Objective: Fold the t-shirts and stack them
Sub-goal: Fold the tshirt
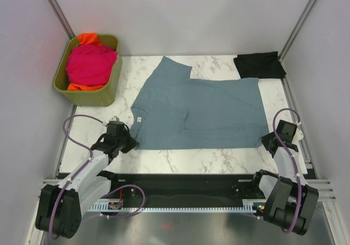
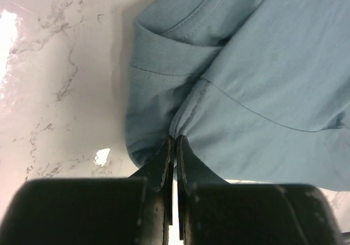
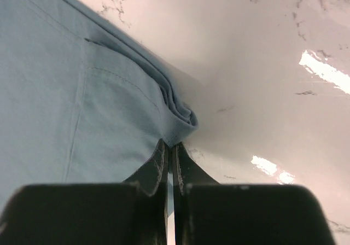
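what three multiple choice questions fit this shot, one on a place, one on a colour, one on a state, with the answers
1. Where on the table is the black t-shirt?
A. near left corner
B. far right corner
C. centre

2. What colour is the spread t-shirt?
A. orange
B. magenta-pink
C. slate blue-grey

3. How do the left gripper and right gripper stand?
A. both shut on the spread t-shirt's near edge
B. both open
C. left shut, right open

Answers:
1 B, the top view shows it folded by the far right edge.
2 C, blue-grey cloth covers the table's middle.
3 A, each wrist view shows the fingers closed with cloth pinched between them.
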Tool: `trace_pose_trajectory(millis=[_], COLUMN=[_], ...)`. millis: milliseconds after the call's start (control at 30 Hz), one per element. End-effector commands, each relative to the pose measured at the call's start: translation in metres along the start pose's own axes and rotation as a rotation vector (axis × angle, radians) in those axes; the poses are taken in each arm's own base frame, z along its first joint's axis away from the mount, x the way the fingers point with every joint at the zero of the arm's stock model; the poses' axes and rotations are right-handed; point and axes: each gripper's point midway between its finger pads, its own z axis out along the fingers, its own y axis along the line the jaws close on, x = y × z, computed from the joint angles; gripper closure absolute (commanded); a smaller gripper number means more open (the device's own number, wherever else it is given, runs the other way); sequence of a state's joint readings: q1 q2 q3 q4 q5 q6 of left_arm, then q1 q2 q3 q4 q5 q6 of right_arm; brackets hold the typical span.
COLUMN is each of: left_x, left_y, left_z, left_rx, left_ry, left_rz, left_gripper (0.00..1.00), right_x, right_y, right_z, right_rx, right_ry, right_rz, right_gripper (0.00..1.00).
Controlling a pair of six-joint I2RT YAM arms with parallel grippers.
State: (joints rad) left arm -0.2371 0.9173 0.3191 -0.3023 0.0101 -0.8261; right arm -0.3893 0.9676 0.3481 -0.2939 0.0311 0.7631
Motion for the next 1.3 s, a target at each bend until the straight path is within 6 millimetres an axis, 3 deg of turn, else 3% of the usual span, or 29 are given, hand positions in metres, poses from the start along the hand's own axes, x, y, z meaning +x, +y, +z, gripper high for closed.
trace_pose_trajectory(millis=[0,167,300,667,900,933,967,1000,1067,1100,1167,1267], left_x=[-0.017,-0.026,-0.019,-0.013,-0.005,0.0,0.001,0.003,0.006,0.006,-0.003,-0.03], left_y=[-0.018,-0.017,-0.022,-0.033,-0.021,-0.016,-0.017,-0.016,-0.014,-0.014,-0.017,-0.028], left_z=[-0.018,-0.052,-0.06,-0.095,-0.119,-0.12,-0.123,-0.124,-0.127,-0.129,-0.141,-0.159], left_rx=[0.054,0.067,0.103,0.185,0.178,0.162,0.181,0.181,0.178,0.182,0.187,0.189], left_ry=[-0.05,-0.128,-0.109,-0.096,-0.105,-0.093,-0.095,-0.09,-0.086,-0.086,-0.119,-0.215], left_rz=[0.005,-0.05,-0.124,-0.228,-0.25,-0.254,-0.253,-0.252,-0.251,-0.238,-0.205,-0.129], left_gripper=[0.98,0.98,0.98,0.98,0.98,0.96,0.9,0.72,0.54,0.43,0.35,0.27], right_x=[-0.006,-0.014,-0.013,0.001,0.0,0.0,-0.001,-0.001,-0.002,-0.003,-0.009,-0.027], right_y=[0.01,0.01,0.014,-0.009,-0.013,-0.014,-0.014,-0.014,-0.015,-0.016,-0.017,-0.006], right_z=[-0.014,-0.032,-0.044,-0.058,-0.071,-0.072,-0.073,-0.073,-0.071,-0.071,-0.072,-0.079], right_rx=[-0.036,-0.037,-0.065,0.01,0.008,0.009,0.006,0.006,0.02,0.025,0.045,0.029], right_ry=[0.0,-0.016,-0.002,0.038,0.005,-0.001,-0.006,-0.006,-0.004,-0.007,-0.022,-0.063], right_rz=[0.005,0.043,0.073,0.091,0.081,0.081,0.082,0.081,0.079,0.08,0.072,0.072], right_gripper=[1.0,1.0,0.99,0.99,0.97,0.92,0.71,0.56,0.37,0.22,0.1,0.05])
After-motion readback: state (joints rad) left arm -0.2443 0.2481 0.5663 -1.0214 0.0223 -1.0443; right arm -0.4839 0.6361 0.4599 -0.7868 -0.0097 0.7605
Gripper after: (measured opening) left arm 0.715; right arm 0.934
